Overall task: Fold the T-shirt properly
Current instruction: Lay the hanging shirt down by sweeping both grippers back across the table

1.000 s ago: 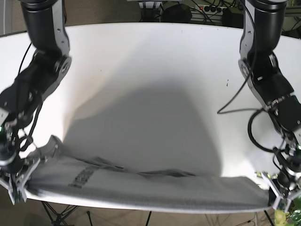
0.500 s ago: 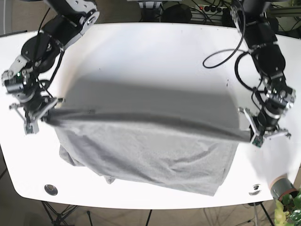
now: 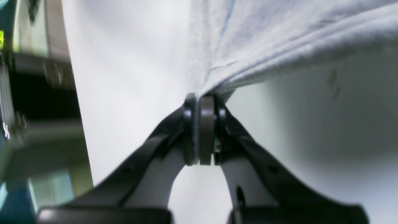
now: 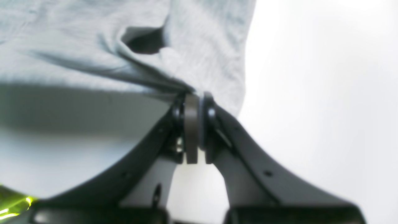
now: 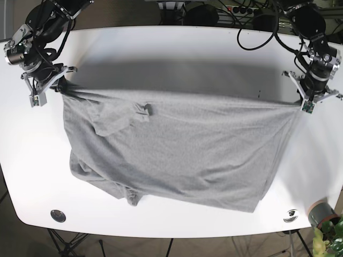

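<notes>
Black jaws of the left gripper are pressed together on a hem corner of the one grey T-shirt; the right gripper pinches the opposite corner the same way. Between the two grippers the cloth's top edge runs taut, and the rest drapes away from them across the white tabletop, rumpled near the right gripper. No readable print or label shows.
</notes>
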Robot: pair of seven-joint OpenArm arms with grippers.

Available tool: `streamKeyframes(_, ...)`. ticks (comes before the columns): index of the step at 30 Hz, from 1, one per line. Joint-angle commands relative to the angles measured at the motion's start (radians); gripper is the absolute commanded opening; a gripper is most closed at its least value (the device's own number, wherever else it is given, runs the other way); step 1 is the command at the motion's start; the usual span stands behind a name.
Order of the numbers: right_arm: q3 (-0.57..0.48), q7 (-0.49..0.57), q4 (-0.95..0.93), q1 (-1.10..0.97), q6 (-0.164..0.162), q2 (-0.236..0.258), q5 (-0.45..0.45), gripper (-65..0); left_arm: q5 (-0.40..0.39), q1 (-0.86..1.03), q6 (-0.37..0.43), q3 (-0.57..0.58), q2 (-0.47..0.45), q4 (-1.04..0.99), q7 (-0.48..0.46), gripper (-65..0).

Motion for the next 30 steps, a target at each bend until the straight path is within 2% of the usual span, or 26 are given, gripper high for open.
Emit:
streamKeyframes(1, 0.018, 0.018, 0.020, -0.043, -0.001, 0.016, 0.024, -62.6, 0.007, 0.045, 0.014, -0.069, 0.018, 0.023, -0.009, -65.0)
streamKeyframes(4, 0.024, 0.018, 0.020, -0.109, -0.001, 0.016, 0.053, -62.6, 0.009, 0.079, 0.014, -0.114, 0.047, 0.021, 0.014, -65.0)
streamKeyframes(7, 0.025, 0.018, 0.021, -0.175, -0.001, 0.016, 0.085, -62.6, 0.009, 0.088, 0.014, -0.123, 0.050, 0.024, 0.123, -65.0)
streamKeyframes(9, 0.027, 0.018, 0.021, -0.209, -0.001, 0.016, 0.105, -62.6, 0.009, 0.090, 0.014, -0.126, 0.045, 0.024, 0.147, -65.0)
streamKeyframes(18, 0.067, 0.018, 0.023, -0.308, -0.001, 0.030, 0.197, -62.6, 0.009, 0.151, 0.014, -0.198, 0.044, 0.018, 0.080, -65.0)
streamKeyframes(25, 0.067, 0.018, 0.023, -0.308, -0.001, 0.031, 0.197, -62.6, 0.007, 0.142, 0.014, -0.193, 0.050, 0.032, 0.080, -65.0)
streamKeyframes(30, 0.072, 0.018, 0.023, -0.331, -0.001, 0.056, 0.197, -62.6, 0.007, 0.133, 0.014, -0.201, 0.047, 0.046, 0.081, -65.0)
